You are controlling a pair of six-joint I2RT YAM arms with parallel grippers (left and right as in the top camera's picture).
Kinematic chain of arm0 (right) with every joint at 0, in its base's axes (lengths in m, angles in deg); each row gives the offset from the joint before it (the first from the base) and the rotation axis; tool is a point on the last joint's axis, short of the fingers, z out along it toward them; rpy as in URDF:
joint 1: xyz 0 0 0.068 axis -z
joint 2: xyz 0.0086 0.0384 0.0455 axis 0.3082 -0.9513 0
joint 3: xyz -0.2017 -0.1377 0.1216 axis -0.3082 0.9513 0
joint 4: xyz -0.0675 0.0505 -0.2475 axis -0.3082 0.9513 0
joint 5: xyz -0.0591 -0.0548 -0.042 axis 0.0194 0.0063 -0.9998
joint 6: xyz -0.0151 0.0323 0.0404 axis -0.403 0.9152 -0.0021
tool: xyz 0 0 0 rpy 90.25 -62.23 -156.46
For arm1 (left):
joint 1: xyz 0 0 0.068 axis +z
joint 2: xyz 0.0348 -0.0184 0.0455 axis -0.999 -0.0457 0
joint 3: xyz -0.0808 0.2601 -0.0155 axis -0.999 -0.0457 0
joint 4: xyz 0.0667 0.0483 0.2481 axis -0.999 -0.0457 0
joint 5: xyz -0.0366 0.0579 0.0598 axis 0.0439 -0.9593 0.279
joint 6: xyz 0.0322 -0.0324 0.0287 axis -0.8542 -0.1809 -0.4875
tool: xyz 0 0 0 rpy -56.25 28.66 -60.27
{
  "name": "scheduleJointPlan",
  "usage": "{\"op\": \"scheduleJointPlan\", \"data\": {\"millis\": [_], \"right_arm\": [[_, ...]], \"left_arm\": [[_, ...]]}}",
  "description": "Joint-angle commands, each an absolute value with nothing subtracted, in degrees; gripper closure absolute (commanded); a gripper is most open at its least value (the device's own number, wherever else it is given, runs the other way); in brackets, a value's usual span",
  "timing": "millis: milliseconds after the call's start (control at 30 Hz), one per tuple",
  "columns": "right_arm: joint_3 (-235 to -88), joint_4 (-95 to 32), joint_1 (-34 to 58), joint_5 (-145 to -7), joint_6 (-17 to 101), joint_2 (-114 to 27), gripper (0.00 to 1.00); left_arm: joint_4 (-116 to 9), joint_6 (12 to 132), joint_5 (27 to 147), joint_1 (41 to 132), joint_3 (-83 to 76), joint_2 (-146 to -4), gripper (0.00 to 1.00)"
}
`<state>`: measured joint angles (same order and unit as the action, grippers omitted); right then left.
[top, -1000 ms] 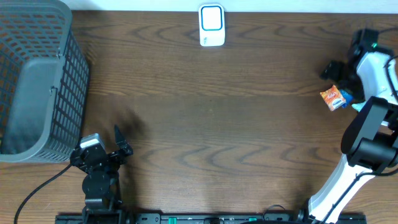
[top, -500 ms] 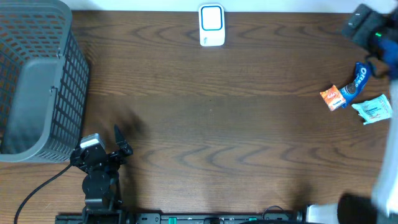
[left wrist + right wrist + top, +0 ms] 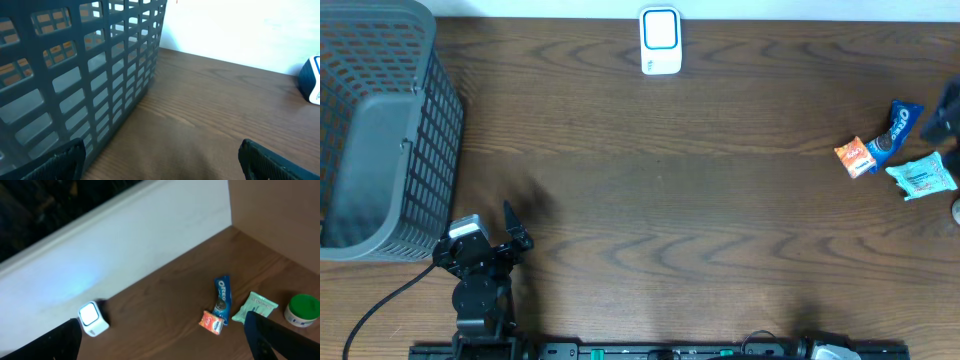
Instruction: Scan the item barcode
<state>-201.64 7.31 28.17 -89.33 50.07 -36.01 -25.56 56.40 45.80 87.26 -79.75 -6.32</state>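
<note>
While the left pincer (image 3: 162, 162) and right pincer (image 3: 162, 340) gape wide and empty, the blue packet (image 3: 222, 294) reads "OREO".

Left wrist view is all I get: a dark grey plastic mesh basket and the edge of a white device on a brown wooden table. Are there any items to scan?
Observer: Yes. Three lie on the brown wooden table, on the robot's right side: an orange snack packet, a blue Oreo packet and a pale teal packet.
Operator: Anything else beside them?
Observer: A white jar with a green lid stands next to the pale teal packet.
Operator: Is the right hand holding one?
Observer: No. The right hand is open and empty, raised well above the items.
</note>
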Motion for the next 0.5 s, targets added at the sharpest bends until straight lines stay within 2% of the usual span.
{"op": "scheduleJointPlan", "data": {"millis": [0,300,467], "right_arm": [[-201.9,8.6,28.1,-89.9,50.1,-32.4,0.01],[-201.8,17.8,28.1,-91.6,50.1,-24.9,0.01],[-200.7,17.7,28.1,-92.4,50.1,-19.4,0.01]], "left_arm": [[-26.1,56.1,45.3,87.0,-81.4,-6.2,0.02],[-26.1,56.1,45.3,87.0,-81.4,-6.2,0.02],[-26.1,56.1,45.3,87.0,-81.4,-6.2,0.02]]}}
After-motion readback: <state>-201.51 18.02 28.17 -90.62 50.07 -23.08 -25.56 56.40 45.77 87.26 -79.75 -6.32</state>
